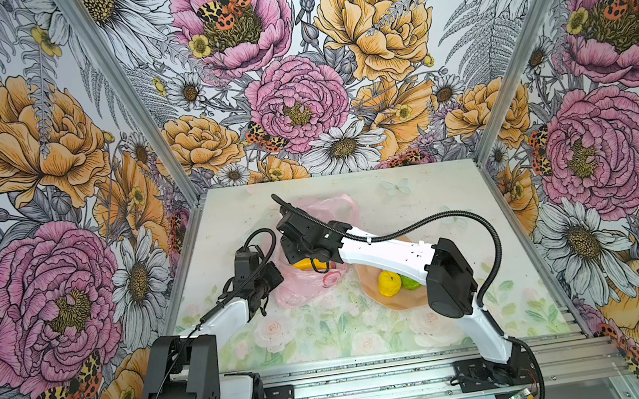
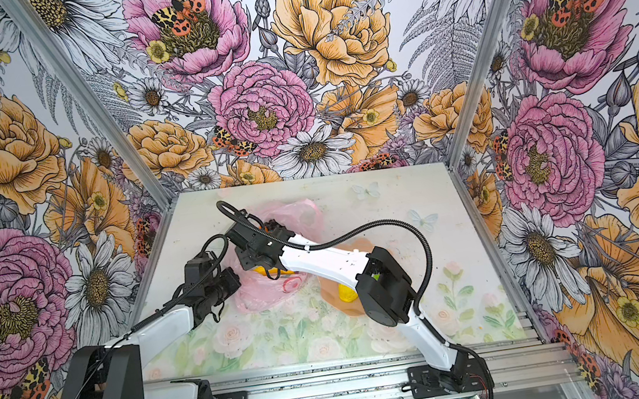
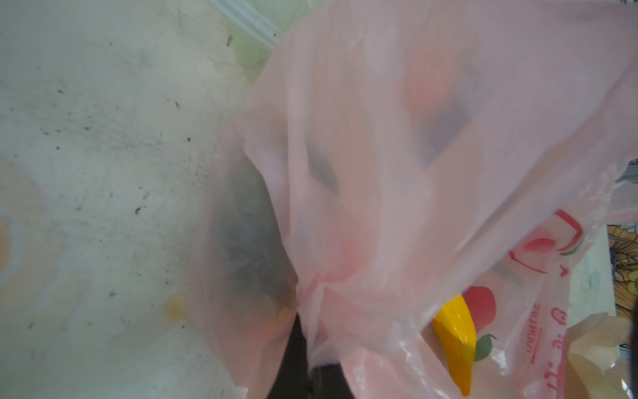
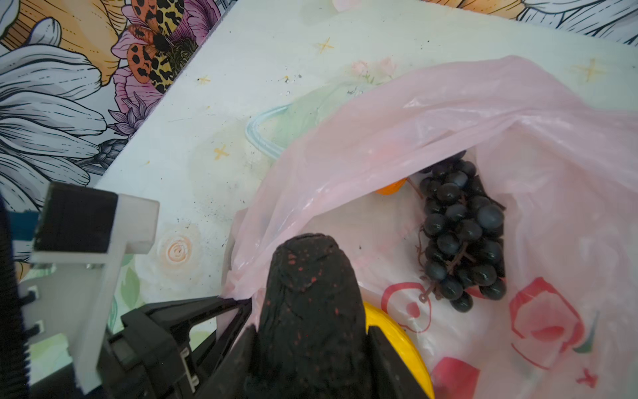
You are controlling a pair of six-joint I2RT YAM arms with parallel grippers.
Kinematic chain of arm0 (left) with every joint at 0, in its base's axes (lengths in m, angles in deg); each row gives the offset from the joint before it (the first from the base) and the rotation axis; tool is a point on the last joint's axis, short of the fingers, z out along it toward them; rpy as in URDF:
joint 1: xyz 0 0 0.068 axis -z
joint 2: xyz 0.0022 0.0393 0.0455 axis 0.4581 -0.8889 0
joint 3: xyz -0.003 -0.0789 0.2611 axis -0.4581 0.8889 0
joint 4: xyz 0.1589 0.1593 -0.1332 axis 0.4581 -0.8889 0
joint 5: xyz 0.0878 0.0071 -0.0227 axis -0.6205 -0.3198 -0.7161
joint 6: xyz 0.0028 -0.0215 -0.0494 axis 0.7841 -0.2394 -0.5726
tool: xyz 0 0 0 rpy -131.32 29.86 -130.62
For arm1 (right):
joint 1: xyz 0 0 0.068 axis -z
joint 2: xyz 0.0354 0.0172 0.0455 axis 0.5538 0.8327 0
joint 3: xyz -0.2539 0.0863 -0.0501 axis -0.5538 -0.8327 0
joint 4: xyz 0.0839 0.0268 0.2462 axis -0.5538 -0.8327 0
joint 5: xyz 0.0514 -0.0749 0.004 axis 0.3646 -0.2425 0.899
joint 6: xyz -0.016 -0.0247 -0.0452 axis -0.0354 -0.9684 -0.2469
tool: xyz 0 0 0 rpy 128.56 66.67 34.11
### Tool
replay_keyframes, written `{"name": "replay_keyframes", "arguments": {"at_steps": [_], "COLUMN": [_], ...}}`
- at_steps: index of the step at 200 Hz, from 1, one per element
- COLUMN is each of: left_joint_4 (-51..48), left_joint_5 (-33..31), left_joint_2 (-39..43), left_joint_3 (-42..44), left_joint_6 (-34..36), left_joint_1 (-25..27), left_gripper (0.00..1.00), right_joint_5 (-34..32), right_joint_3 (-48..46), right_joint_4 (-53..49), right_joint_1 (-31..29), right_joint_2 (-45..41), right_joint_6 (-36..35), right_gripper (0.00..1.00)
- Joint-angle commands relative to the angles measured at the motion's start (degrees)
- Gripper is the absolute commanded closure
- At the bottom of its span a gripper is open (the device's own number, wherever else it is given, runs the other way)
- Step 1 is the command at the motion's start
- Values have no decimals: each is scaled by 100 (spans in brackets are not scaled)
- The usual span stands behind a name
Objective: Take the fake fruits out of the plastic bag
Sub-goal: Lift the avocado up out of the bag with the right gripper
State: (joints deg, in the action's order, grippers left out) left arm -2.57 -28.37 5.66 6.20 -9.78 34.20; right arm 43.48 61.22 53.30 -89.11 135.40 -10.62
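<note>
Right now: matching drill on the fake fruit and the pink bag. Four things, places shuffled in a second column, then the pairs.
Things
1. dark bumpy avocado
2. dark grape bunch
3. bumpy yellow citrus
4. edge of the thin pale-pink plastic bag

Places
A. on the peach-coloured plate
B. pinched in the shut left gripper
C. clamped between the jaws of the right gripper
D. lying inside the bag

Pairs: 1-C, 2-D, 3-A, 4-B

grapes (image 4: 462,235) in bag (image 4: 379,131) | citrus (image 1: 389,283) on plate (image 1: 402,303) | plate right of bag
</note>
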Motion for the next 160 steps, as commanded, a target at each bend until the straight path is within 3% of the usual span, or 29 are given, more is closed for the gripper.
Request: {"name": "replay_keyframes", "arguments": {"at_steps": [1,78,160], "left_joint_4": [106,217,129], "left_joint_5": [120,289,302], "left_joint_2": [-92,-308,-148], "left_joint_3": [-43,-76,-54], "left_joint_6": [-38,-104,-80], "left_joint_1": [-61,-57,-52], "left_gripper": [100,100,100], "right_joint_5": [-121,-513,-584], "right_joint_3": [-517,-3335,-5095], "right_joint_4": [165,283,-196], "right_joint_1": [4,43,646], "right_joint_2": [-586,-2972,-4947], "right_joint_6": [-24,436,1019], "right_gripper": [52,52,53]}}
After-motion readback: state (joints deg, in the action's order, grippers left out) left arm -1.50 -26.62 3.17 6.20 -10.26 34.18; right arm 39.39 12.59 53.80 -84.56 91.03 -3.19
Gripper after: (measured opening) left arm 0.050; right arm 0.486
